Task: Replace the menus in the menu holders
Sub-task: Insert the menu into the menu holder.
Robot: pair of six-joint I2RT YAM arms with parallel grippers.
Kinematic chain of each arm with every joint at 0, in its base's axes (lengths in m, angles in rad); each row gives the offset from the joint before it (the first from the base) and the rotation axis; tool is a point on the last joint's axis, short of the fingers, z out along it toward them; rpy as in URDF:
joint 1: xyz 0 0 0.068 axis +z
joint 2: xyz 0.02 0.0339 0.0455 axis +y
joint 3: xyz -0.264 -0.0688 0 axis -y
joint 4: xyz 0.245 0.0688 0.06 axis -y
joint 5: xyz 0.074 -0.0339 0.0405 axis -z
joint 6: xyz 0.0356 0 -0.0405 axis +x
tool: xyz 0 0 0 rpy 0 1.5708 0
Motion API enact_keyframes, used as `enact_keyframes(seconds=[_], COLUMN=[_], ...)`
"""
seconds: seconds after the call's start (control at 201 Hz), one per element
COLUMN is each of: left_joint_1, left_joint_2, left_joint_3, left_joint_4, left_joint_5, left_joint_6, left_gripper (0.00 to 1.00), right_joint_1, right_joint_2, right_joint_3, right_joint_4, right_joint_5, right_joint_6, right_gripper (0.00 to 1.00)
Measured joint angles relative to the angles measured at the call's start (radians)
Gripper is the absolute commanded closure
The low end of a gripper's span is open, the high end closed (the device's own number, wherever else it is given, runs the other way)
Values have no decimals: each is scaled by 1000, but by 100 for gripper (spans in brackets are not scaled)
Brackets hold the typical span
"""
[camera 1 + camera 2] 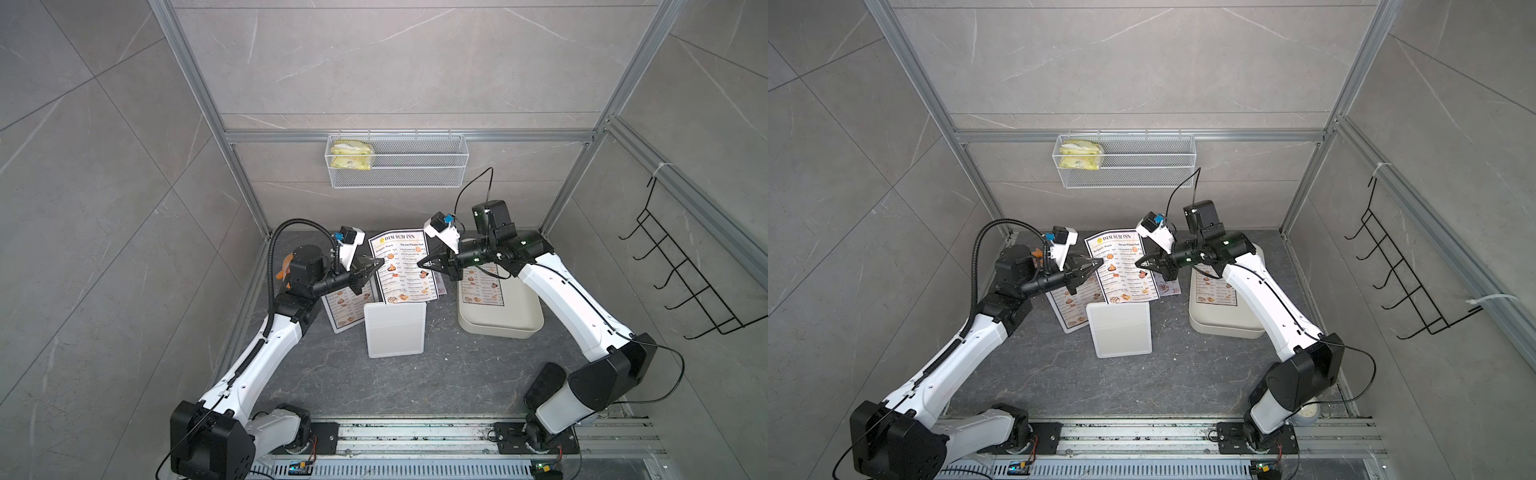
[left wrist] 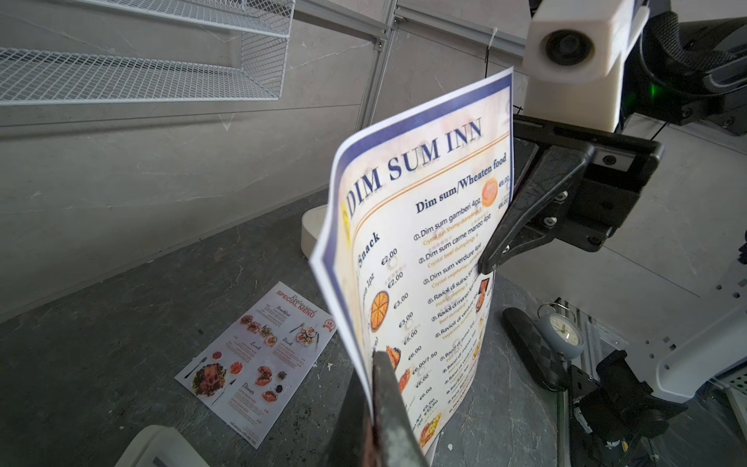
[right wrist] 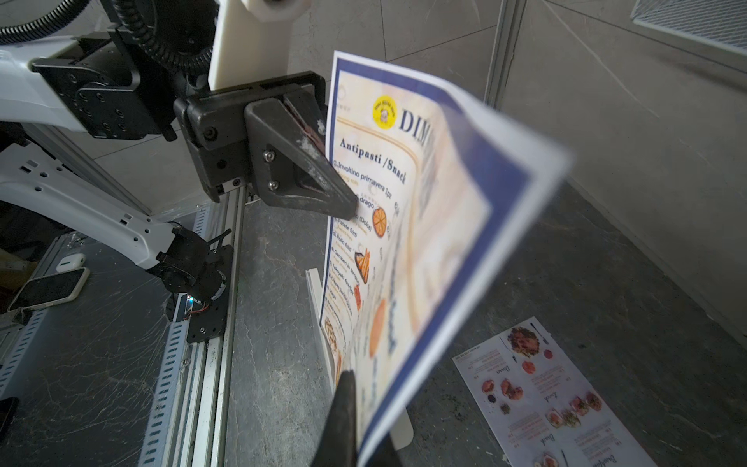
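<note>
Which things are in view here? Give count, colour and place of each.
Dim Sum Inn menu: one, blue-bordered, held up mid-air.
Tray: one, cream, right side.
Other menus: two, dark-bordered; one under left arm, one in tray.
Special menu: one, red heading, flat on table.
Menu holders: two, white; one at table centre, one under left arm.
Wire basket: one, white, back rail.
Packet: one, yellow-green, in the basket.
Hook rack: one, black, right wall.
Grippers: two, black; left gripper, right gripper, both shut on held menu.

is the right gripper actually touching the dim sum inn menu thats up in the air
Touching. The left wrist view shows the right gripper shut on the side edge of the DIM SUM INN menu, the paper pinched between its fingers.
</note>
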Motion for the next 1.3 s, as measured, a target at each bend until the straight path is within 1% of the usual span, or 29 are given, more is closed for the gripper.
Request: enact_keyframes(seconds=[0.159,0.453,0.771,1.219,1.299], left_joint_1=[0,0,6,7,7], left_joint_2=[-18,-24,-40,-85,-87], left_joint_3=[-24,-32,-35,-39,-39], left_joint_4=[8,-10,-34,-61,-66], left_joint_5=[-5,-49,-80,-108,-109], left_joint_6=[0,25,65,89,89], left_gripper=[100,100,100,100,94], right_joint_1=[8,26,42,52,55], right_joint_2=[2,46,49,58,58], right_joint_3=[0,26,37,64,66], right_joint_4=[0,3,7,6,5], right_joint_5=[-6,-10,-9,-10,-13], right_joint_6=[0,12,19,19,18], right_gripper=[100,100,100,100,100])
